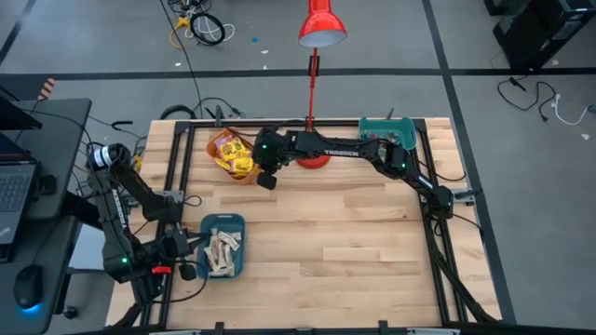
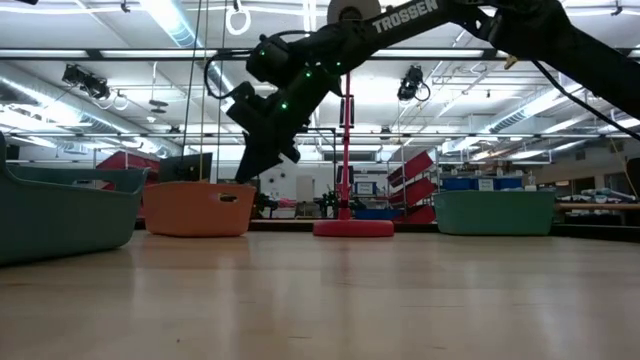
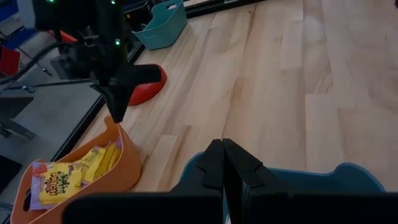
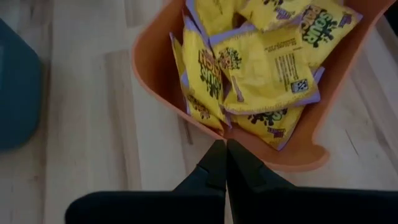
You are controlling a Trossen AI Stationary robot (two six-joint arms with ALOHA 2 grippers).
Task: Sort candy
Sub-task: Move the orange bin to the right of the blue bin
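Observation:
Yellow candy packets (image 4: 261, 68) lie heaped in an orange bin (image 1: 216, 160) at the table's far left; they also show in the left wrist view (image 3: 68, 177). Pale beige bars (image 1: 222, 249) lie in a teal bin (image 1: 207, 228) at the near left. My right gripper (image 1: 267, 180) is shut and empty. It hangs above the table just beside the orange bin's near right rim (image 4: 249, 149), fingers pointing down (image 2: 262, 165). My left gripper (image 3: 222, 155) is shut and empty, at the left rim of the near teal bin (image 3: 298, 177).
A red lamp stands with its base (image 1: 314, 160) at the far middle of the table, its pole rising behind my right arm. A second teal bin (image 1: 386, 130) stands at the far right. Bare wood (image 1: 345, 242) spans the middle and near right.

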